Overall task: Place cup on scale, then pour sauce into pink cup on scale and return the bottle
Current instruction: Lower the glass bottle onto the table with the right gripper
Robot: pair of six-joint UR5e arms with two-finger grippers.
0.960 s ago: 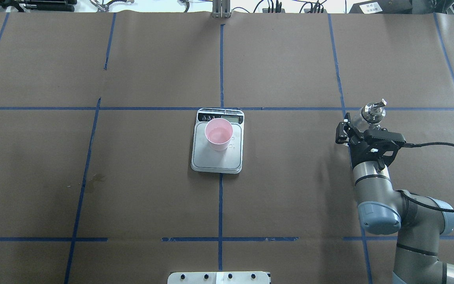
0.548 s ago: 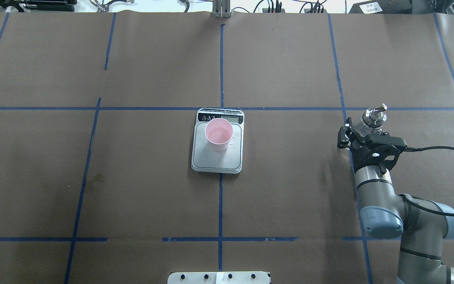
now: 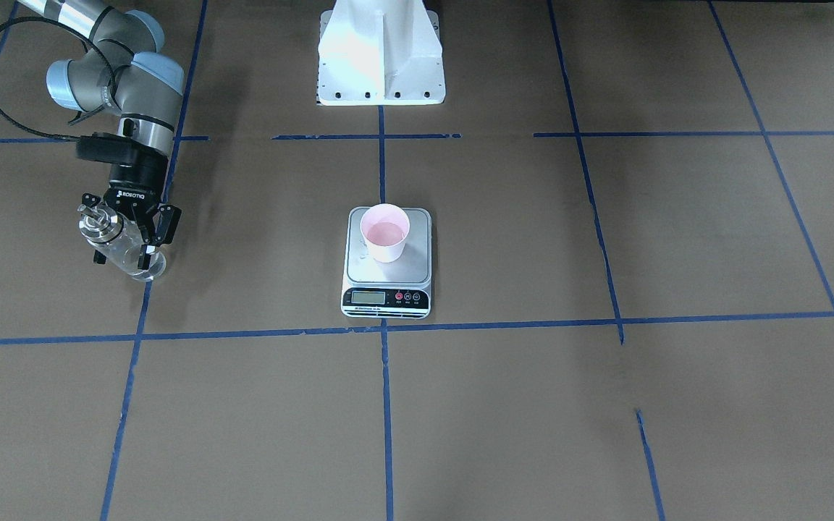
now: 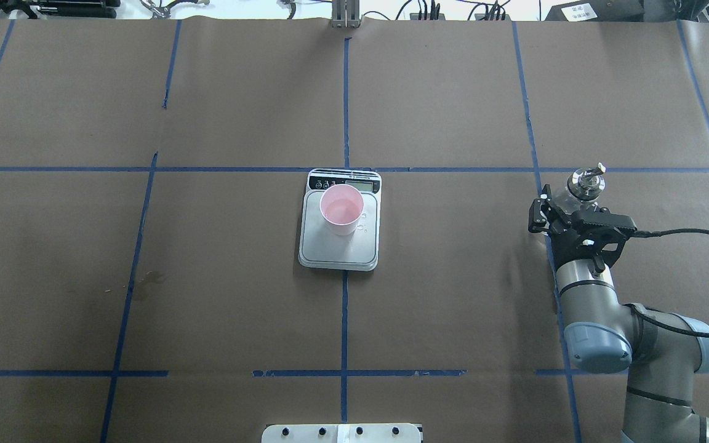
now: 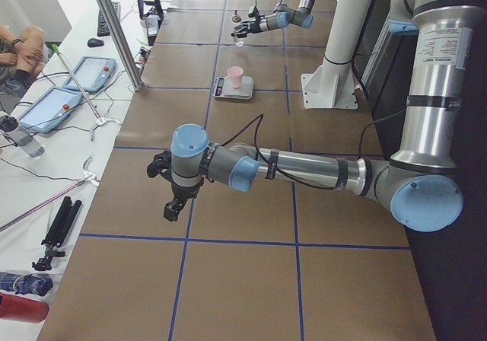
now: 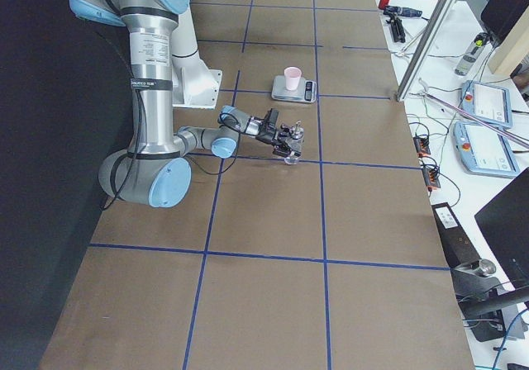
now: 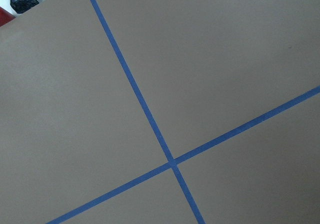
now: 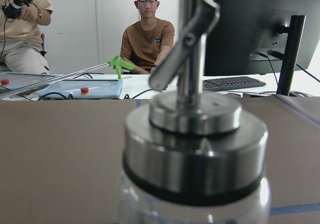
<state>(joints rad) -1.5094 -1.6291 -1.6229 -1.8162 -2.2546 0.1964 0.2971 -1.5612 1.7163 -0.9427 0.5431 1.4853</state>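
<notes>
One cup (image 4: pixel 341 209), one scale (image 4: pixel 337 249), one bottle (image 4: pixel 584 183) — in right end effector (image 3: pixel 124 250)

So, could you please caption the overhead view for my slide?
Right claw grips the bottle; cup stands on the scale.

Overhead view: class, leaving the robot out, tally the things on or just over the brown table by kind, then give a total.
cup: 1
scale: 1
bottle: 1
Total: 3
</notes>
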